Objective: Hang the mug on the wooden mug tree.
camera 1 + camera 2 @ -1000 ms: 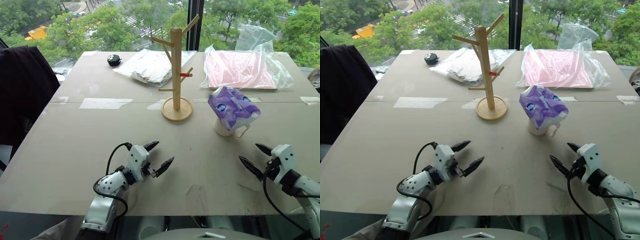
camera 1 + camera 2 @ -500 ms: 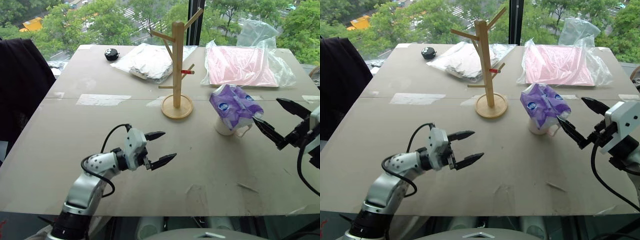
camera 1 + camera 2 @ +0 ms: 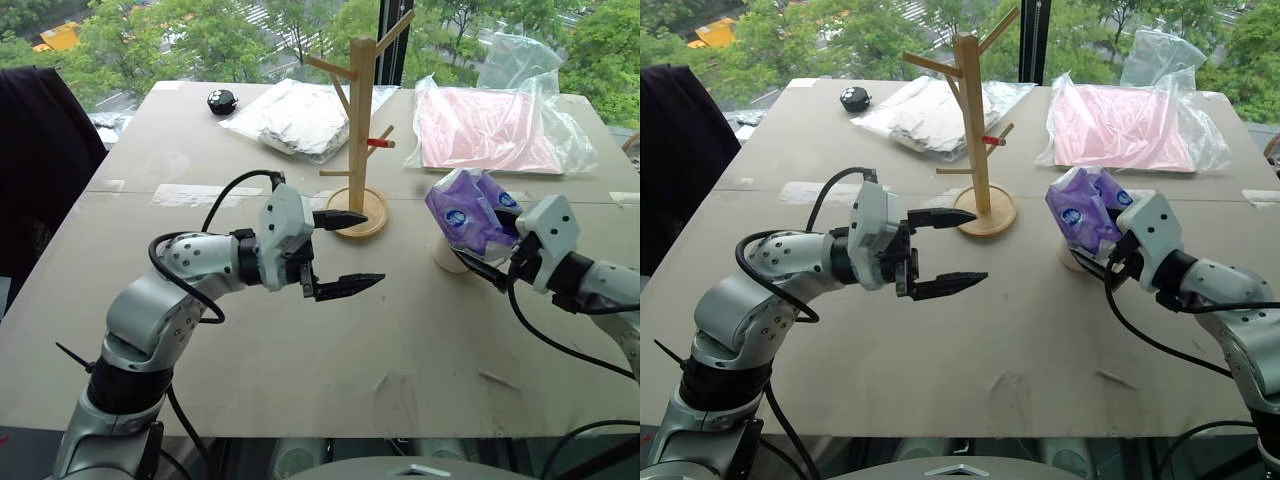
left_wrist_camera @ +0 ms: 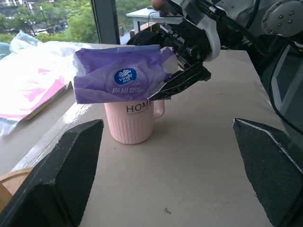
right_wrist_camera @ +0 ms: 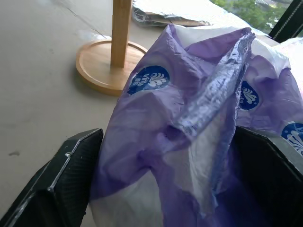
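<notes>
Treetops fill the window behind my worktop point(image 3: 200, 360). Right end effector point(image 4: 182, 80) straddles, jaws wide, the tissue pack point(image 3: 470, 212) capping the mug point(image 4: 135, 123), near the wooden mug tree point(image 3: 358, 120). Left end effector point(image 3: 345, 250) hovers wide. Next I'd lift the pack off.

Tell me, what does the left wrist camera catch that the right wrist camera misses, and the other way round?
Left wrist view, not the right: the mug's side with its HOME lettering and handle, the right arm's fingers reaching in at the tissue pack, and a pink bag. Right wrist view, not the left: the wooden mug tree's upright post. Both share the purple tissue pack sitting on the mug, and the table.
</notes>
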